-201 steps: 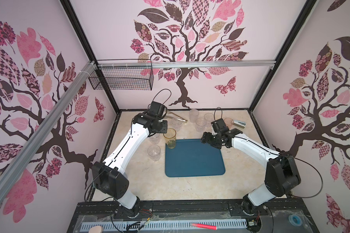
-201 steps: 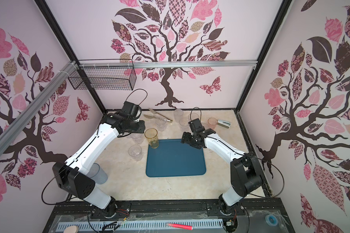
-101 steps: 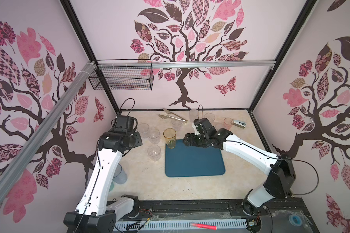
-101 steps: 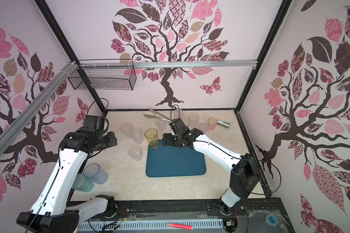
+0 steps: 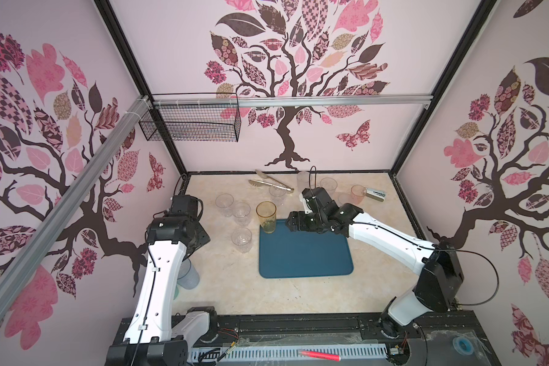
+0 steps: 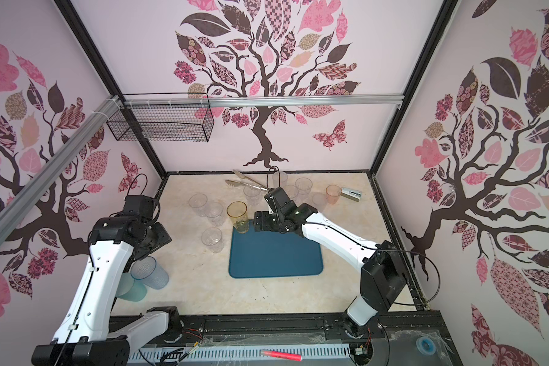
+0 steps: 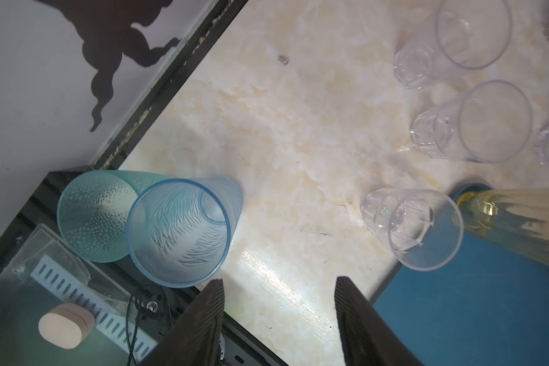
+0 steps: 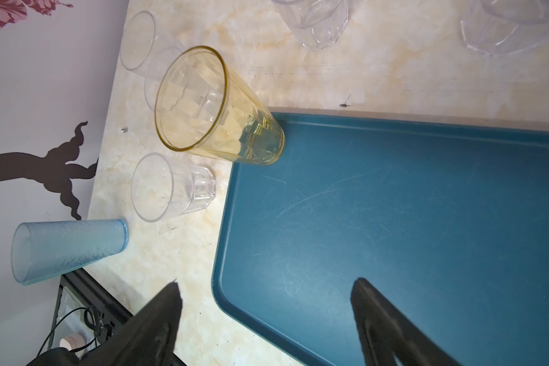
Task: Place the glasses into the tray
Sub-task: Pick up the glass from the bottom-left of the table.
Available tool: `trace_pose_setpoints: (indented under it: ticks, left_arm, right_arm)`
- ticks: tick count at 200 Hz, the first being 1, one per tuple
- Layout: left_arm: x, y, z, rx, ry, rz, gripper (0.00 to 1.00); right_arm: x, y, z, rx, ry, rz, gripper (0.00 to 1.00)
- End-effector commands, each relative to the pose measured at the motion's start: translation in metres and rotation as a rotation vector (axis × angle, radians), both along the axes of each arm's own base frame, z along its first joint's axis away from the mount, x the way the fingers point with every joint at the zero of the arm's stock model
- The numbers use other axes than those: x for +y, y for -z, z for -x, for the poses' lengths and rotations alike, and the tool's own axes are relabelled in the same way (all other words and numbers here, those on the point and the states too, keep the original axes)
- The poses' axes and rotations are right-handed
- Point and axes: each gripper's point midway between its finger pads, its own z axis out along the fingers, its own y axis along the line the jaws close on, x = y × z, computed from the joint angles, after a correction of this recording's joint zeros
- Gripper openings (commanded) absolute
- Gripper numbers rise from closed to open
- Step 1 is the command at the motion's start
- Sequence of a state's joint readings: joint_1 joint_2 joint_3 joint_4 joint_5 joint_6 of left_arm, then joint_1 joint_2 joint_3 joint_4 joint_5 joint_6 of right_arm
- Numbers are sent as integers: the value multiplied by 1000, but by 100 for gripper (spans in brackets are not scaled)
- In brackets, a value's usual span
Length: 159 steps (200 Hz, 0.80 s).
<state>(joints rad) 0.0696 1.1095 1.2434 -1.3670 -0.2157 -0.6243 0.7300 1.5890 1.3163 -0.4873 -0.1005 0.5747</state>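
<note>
The teal-blue tray (image 5: 305,253) (image 6: 276,253) lies mid-table. A tall amber glass (image 5: 266,217) (image 8: 216,107) stands upright in its far left corner. Three clear glasses (image 5: 241,239) (image 7: 412,228) stand just left of the tray. Several more, one pink (image 5: 358,194), stand at the back. My right gripper (image 5: 290,221) (image 8: 265,283) hangs open and empty over the tray's far edge, right of the amber glass. My left gripper (image 7: 279,280) is open and empty above bare table, between the tray's corner and two frosted tumblers, blue (image 7: 178,231) and green (image 7: 92,215).
Steel tongs (image 5: 270,183) lie at the back, left of the far glasses. A small stapler (image 5: 375,194) sits at the back right. The frosted tumblers (image 6: 148,272) stand by the near left edge, partly under my left arm. A wire basket (image 5: 191,123) hangs on the back wall.
My left arm has drawn back from beside the amber glass to the near left, its jaws wider. My right arm has moved left and up along the tray's far edge.
</note>
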Motion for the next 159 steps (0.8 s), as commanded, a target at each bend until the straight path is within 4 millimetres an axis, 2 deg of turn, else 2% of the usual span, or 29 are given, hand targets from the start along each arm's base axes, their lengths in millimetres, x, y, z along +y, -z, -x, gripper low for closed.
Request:
trace_pose_setpoints:
  ticks: [1, 31, 67, 159]
  left_arm:
    - [2, 15, -1, -1, -53, 52, 59]
    - [10, 19, 3, 20, -76, 9, 59]
    - [14, 41, 6, 74, -90, 5, 59]
    - [26, 68, 10, 102, -140, 14, 55]
  right_arm:
    - [-4, -12, 0, -41, -6, 6, 87]
    - [-8, -11, 0, -49, -4, 20, 87]
    - [-10, -9, 0, -45, 7, 30, 87]
    - [-17, -6, 1, -48, 43, 31, 86]
